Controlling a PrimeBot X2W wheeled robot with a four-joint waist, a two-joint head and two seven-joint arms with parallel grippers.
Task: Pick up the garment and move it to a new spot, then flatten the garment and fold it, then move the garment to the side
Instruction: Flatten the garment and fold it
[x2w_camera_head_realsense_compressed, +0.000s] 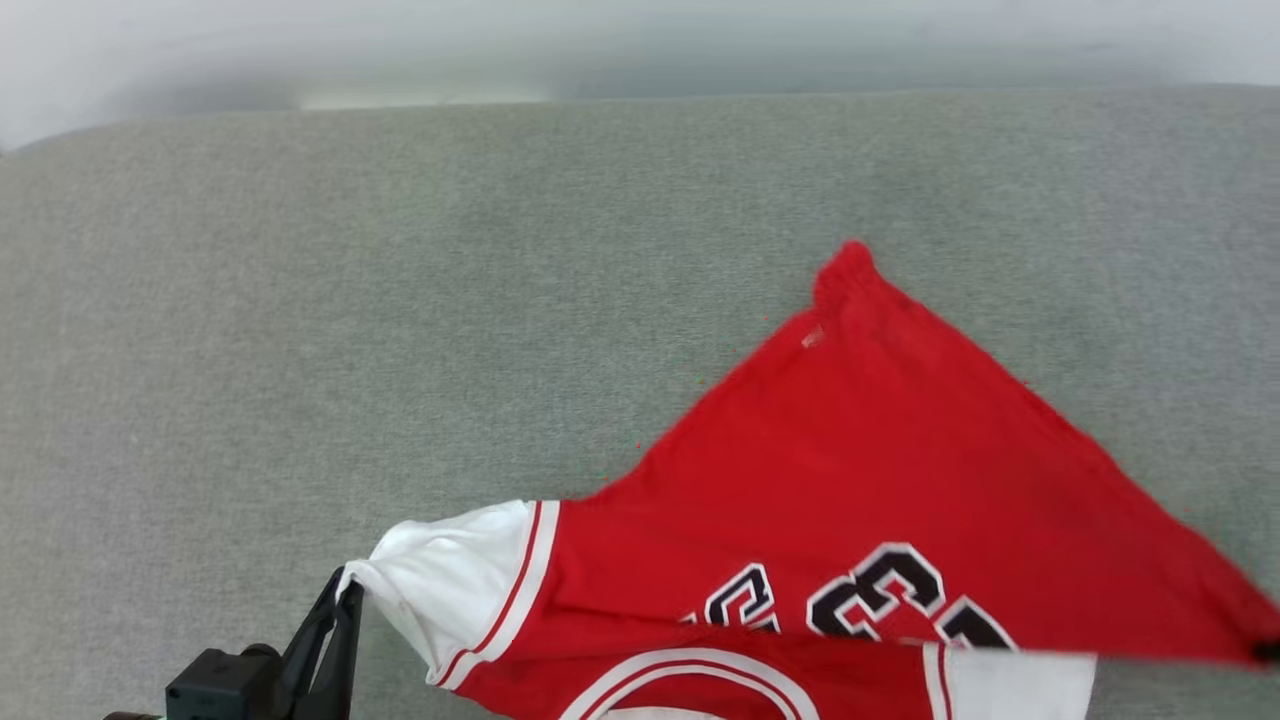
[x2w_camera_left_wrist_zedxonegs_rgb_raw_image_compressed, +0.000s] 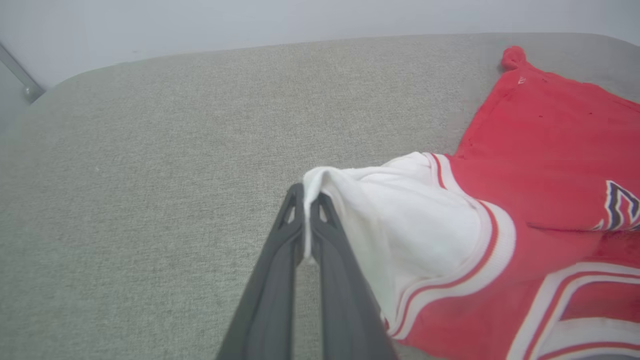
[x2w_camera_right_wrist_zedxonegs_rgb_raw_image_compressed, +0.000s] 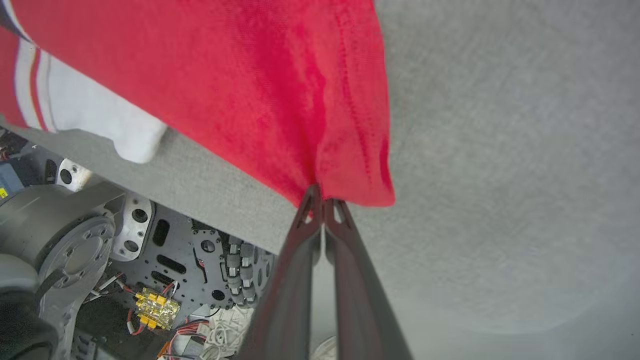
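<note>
We pinch the garment (x2w_camera_head_realsense_compressed: 860, 450), spread lower right on the tabletop (x2w_camera_head_realsense_compressed: 400, 300): left fingers (x2w_camera_left_wrist_zedxonegs_rgb_raw_image_compressed: 277, 270) clamped on its white sleeve (x2w_camera_left_wrist_zedxonegs_rgb_raw_image_compressed: 400, 215), right fingers (x2w_camera_right_wrist_zedxonegs_rgb_raw_image_compressed: 292, 280) on a red corner (x2w_camera_right_wrist_zedxonegs_rgb_raw_image_compressed: 350, 175). Pulling apart could slip these thin grips.

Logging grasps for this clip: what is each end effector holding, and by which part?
One red jersey T-shirt: left end effector pinches its white sleeve edge, right end effector a red corner.
</note>
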